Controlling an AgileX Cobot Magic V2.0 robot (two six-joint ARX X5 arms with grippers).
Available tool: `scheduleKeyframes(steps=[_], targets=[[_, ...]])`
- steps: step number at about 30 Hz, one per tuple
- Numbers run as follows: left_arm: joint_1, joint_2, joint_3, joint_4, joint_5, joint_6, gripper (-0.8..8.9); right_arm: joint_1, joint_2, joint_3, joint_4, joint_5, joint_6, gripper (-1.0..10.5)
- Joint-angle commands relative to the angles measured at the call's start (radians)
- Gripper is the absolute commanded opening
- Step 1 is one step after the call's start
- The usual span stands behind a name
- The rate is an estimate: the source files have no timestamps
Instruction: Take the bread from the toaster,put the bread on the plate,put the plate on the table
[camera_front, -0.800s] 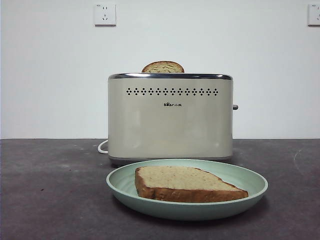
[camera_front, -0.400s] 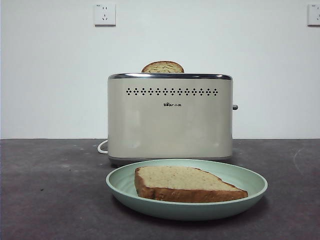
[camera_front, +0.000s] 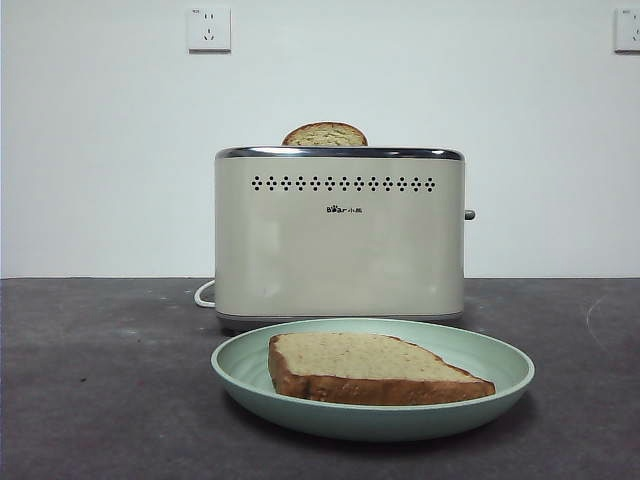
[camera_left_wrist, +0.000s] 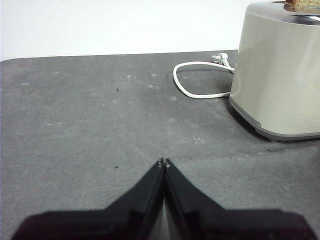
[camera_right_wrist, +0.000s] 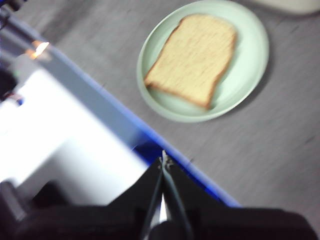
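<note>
The bread (camera_front: 370, 365) lies flat in the pale green plate (camera_front: 505, 362), which rests on the dark table (camera_front: 100, 390) just in front of the cream toaster (camera_front: 340, 245). No arm shows in the front view. In the blurred right wrist view, my right gripper (camera_right_wrist: 164, 159) is shut and empty, hanging over the table's near edge, well back from the plate (camera_right_wrist: 252, 60) and the bread (camera_right_wrist: 192, 57). My left gripper (camera_left_wrist: 163, 161) is shut and empty too, low over bare table beside the toaster (camera_left_wrist: 280, 75).
A second slice (camera_front: 325, 134) pokes its domed top out of the toaster slot. The toaster's white cable (camera_left_wrist: 197, 92) and plug lie looped on the table behind it. A blue-edged table border (camera_right_wrist: 115, 117) and white equipment lie under the right gripper.
</note>
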Motion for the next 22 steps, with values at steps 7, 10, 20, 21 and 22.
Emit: scheduleKeyframes(steps=[7,10,20,21,22], targets=[[0.003,-0.003,-0.012,0.003,-0.002,-0.01,-0.04,-0.266,-0.126,-0.038,0.389,-0.002,-0.068,0.0],[0.003,-0.003,-0.012,0.003,-0.002,-0.01,-0.04,-0.371,-0.173,-0.111,0.467,-0.001,-0.068,0.0],[0.003,-0.003,-0.012,0.003,-0.002,-0.01,-0.04,-0.513,-0.455,-0.614,0.968,0.009,-0.049,0.0],[0.003,-0.003,-0.012,0.003,-0.002,-0.01,-0.04,-0.514,-0.48,-0.655,0.991,0.027,-0.048,0.0],[0.003,-0.003,-0.012,0.003,-0.002,-0.01,-0.04,-0.514,-0.501,-0.687,1.003,0.05,-0.045,0.0]])
